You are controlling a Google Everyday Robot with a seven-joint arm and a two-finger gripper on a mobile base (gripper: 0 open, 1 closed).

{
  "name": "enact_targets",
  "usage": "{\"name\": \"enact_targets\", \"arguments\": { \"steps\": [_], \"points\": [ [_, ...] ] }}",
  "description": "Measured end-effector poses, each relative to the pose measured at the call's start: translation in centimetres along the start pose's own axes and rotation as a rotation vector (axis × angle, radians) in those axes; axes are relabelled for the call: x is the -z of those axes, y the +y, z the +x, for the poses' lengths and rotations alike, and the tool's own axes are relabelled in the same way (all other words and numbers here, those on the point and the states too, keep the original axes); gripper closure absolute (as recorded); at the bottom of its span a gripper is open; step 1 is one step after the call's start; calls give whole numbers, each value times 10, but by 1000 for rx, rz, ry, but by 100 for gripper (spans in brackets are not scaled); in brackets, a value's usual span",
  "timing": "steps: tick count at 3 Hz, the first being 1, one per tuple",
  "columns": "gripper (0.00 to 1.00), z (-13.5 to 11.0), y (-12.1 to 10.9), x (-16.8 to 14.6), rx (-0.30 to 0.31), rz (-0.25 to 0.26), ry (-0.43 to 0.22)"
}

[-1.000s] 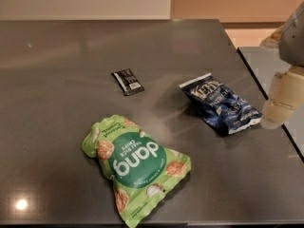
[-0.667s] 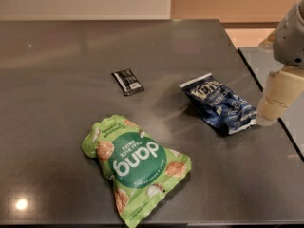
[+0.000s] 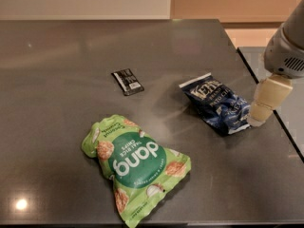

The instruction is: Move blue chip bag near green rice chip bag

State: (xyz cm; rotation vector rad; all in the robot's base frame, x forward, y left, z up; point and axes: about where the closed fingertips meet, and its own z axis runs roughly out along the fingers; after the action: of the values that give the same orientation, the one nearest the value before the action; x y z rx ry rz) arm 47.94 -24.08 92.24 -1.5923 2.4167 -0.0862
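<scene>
Standing beside the blue chip bag [image 3: 216, 103] at the edge of the dark table [image 3: 61, 80], the gripper [image 3: 260, 118] hides its grip state

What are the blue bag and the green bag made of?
The blue chip bag looks like crinkly foil or plastic film: it is creased and glints. The green rice chip bag seems matte plastic film, puffy with printed pictures. The gripper hangs close beside the blue chip bag.
</scene>
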Motion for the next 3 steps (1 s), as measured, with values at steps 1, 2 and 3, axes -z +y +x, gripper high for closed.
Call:
{"name": "enact_targets", "arguments": {
  "steps": [1, 2, 3],
  "points": [
    [0, 4, 1, -20, -26, -11, 3],
    [0, 6, 7, -40, -40, -26, 6],
    [0, 8, 14, -57, -52, -39, -10]
  ]
}}
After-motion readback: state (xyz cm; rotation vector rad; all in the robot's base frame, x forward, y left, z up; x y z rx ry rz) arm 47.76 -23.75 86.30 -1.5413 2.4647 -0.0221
